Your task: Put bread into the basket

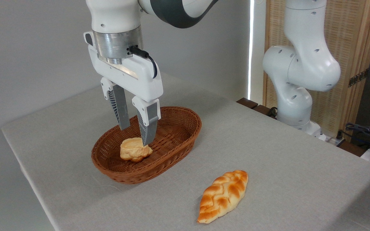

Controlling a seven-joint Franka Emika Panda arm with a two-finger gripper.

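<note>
A long plaited bread (223,195), golden-orange with toasted patches, lies on the grey tablecloth near the front, to the right of the basket. The oval reddish-brown wicker basket (178,142) sits left of centre. Inside it lies a small pale round bun (133,150). My gripper (136,134) hangs above the basket with its fingers spread open, nothing between them. The right fingertip (147,138) stands just over the bun's top edge; whether it touches the bun I cannot tell.
The robot's white base (295,96) stands at the table's back right edge, with cables (365,131) beyond it. A wooden screen (355,48) stands behind. The table's left and front edges are close to the basket and loaf.
</note>
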